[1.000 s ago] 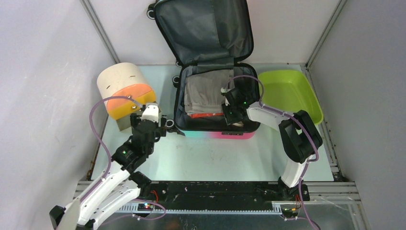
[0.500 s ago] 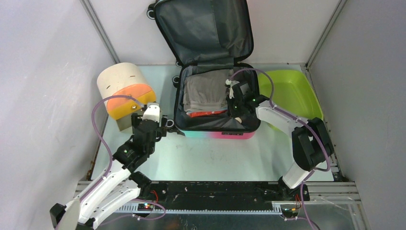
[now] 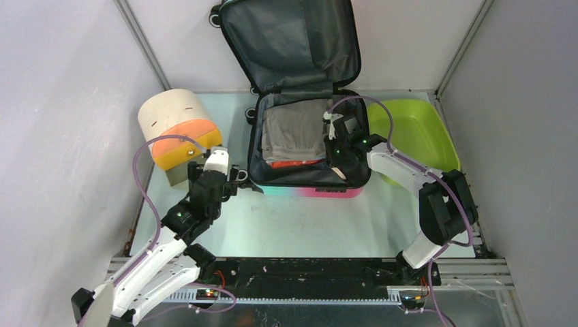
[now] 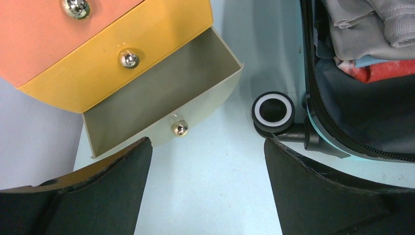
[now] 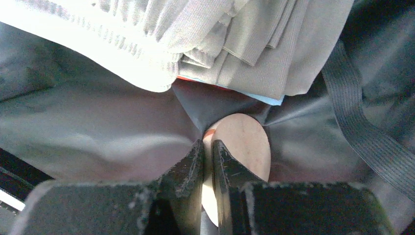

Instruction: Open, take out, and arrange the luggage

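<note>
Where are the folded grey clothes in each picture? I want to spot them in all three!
Top camera: the grey clothes sit in the middle of the picture, inside the open luggage.
Left wrist camera: the grey clothes peek in at the top right corner.
Right wrist camera: the grey clothes spread across the top.
Shared landmark: the dark grey lining around them.

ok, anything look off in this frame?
Nothing spilled or damaged. Two small things: the bottom drawer beside the suitcase hangs open and empty. Inside the suitcase, the right gripper pinches a pale flat oval lying in the lining folds below the grey clothes, an odd hard piece among fabric.
</note>
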`<state>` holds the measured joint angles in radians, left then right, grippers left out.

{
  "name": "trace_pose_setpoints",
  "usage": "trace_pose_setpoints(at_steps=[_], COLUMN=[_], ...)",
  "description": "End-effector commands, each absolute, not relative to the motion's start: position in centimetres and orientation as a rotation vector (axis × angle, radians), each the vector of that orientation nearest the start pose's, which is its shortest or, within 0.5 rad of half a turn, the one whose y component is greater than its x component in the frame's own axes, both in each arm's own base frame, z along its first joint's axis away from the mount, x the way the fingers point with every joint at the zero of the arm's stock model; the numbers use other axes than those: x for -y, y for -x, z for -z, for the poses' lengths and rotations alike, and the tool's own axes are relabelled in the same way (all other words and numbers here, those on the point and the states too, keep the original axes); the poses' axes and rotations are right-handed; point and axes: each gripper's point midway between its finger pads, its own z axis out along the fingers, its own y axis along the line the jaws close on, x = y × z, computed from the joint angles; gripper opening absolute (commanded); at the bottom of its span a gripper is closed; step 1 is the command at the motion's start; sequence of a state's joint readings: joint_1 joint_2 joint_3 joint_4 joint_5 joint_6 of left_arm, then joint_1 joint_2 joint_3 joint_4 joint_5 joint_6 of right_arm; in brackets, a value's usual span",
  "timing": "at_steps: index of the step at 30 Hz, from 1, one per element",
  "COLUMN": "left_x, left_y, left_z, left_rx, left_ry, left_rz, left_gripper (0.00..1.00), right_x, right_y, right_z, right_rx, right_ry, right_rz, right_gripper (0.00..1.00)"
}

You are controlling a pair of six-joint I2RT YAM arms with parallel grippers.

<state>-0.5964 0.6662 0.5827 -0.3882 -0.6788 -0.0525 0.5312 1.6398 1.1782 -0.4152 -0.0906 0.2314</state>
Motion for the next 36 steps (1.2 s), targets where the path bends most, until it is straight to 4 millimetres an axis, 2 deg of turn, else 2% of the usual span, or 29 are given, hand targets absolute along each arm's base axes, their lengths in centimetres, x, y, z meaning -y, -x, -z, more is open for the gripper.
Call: trace_pose_setpoints(at_steps=[1,5,7,8,9,11,14,15,19,24,26,30,32,34,36], left_x=[4.1,4.1,4.0,4.0,3.9,3.8,4.3,4.5,6.0,7.6,8.6,13.2,16.6,18.2,19.4], left_y=[-25.4,-25.4,-25.4,-25.3,-25.3,-25.2,-25.1,-24.9,-24.5,-24.1,-23.9,-22.5,-20.0,-18.5,-16.9], left_z=[-19.7,-19.4,-19.5,-19.6,-19.6,-19.8,-20.7,-20.5,-22.5,-24.5,-24.7,-26.4,-28.0,-29.5,-30.7], left_rx=[-1.909,-1.918,-1.920,-1.917,-1.922,-1.925,-1.934,-1.962,-1.950,-1.927,-1.936,-1.855,-1.730,-1.607,-1.491], left_ry=[-0.095,-0.103,-0.103,-0.100,-0.101,-0.101,-0.095,-0.111,-0.123,-0.153,-0.217,-0.507,-0.724,-0.841,-0.931], left_rz=[-0.256,-0.262,-0.271,-0.274,-0.280,-0.279,-0.242,-0.235,-0.102,0.020,0.070,0.298,0.496,0.592,0.669], left_gripper=[0.92,0.92,0.92,0.92,0.92,0.92,0.92,0.92,0.92,0.91,0.91,0.90,0.88,0.88,0.88], right_x=[-22.2,-21.5,-21.2,-21.2,-21.0,-20.8,-20.5,-20.4,-19.7,-18.9,-19.4,-22.8,-24.8,-26.5,-28.0], right_y=[-34.7,-34.5,-34.5,-34.6,-34.7,-34.8,-34.8,-34.8,-34.3,-33.7,-33.2,-30.9,-28.6,-26.5,-24.2], right_z=[-12.7,-12.5,-12.5,-12.6,-12.7,-13.5,-15.2,-16.4,-19.8,-20.6,-21.5,-25.6,-28.3,-30.1,-30.9], right_rx=[-2.410,-2.417,-2.410,-2.405,-2.401,-2.380,-2.335,-2.307,-2.226,-2.219,-2.201,-2.080,-2.005,-1.936,-1.905], right_ry=[0.414,0.397,0.399,0.404,0.400,0.393,0.393,0.388,0.359,0.354,0.359,0.428,0.482,0.562,0.641], right_rz=[-0.404,-0.381,-0.377,-0.378,-0.376,-0.383,-0.405,-0.418,-0.444,-0.432,-0.484,-0.772,-0.958,-1.089,-1.173], right_gripper=[0.13,0.19,0.16,0.09,0.06,0.00,0.00,0.00,0.00,0.00,0.00,0.00,0.00,0.00,0.00])
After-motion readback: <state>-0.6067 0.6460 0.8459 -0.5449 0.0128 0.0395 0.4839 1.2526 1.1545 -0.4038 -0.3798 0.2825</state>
